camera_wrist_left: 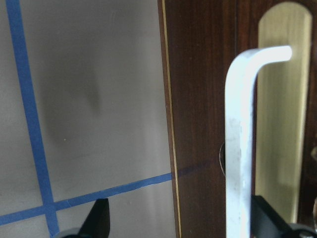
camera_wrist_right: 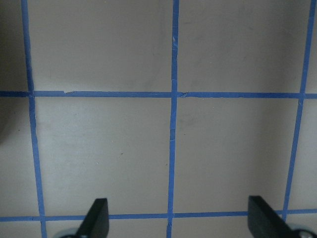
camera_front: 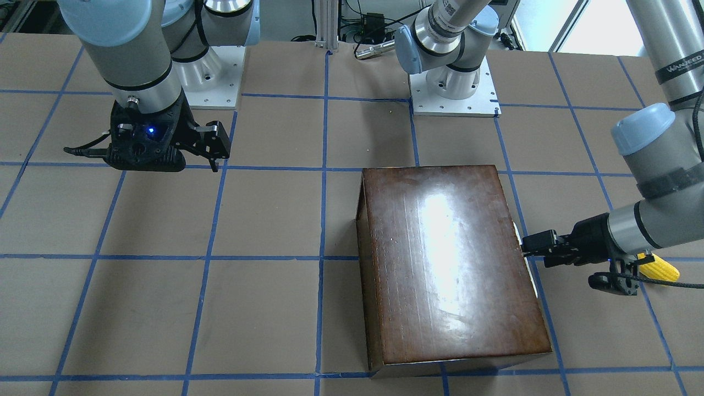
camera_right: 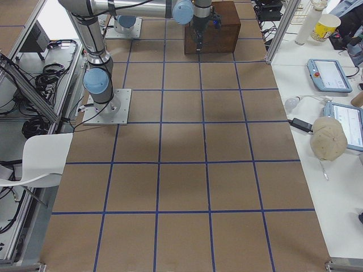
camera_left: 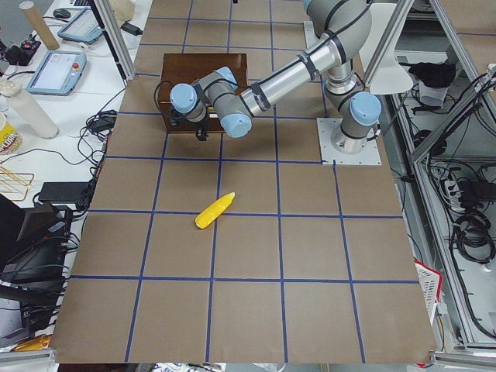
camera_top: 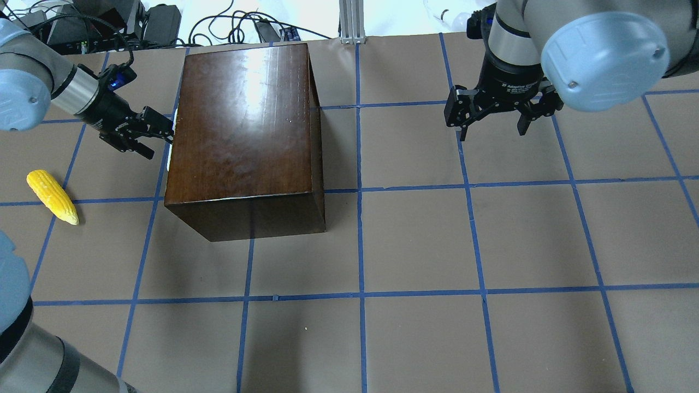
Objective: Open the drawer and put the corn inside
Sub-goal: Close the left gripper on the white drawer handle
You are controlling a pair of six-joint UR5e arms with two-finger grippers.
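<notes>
The glossy dark-brown box (camera_top: 246,120) stands on the table with its drawer shut. The drawer's dark front panel (camera_wrist_left: 208,124) and its pale metal handle (camera_wrist_left: 241,148) fill the right half of the left wrist view. My left gripper (camera_top: 161,131) is open at the box's drawer side. The handle stands between its fingertips (camera_wrist_left: 99,220), nearer the other one, and nothing is gripped. The yellow corn (camera_top: 53,196) lies on the table beside the left arm, apart from the box. My right gripper (camera_top: 491,128) is open and empty above the bare table, far from the box.
Brown paper with a blue tape grid (camera_top: 360,240) covers the table. A brass plate (camera_wrist_left: 277,99) sits behind the handle. The arm bases (camera_front: 454,82) stand at the robot's edge of the table. In the front-facing view the corn (camera_front: 663,268) lies partly behind the left wrist.
</notes>
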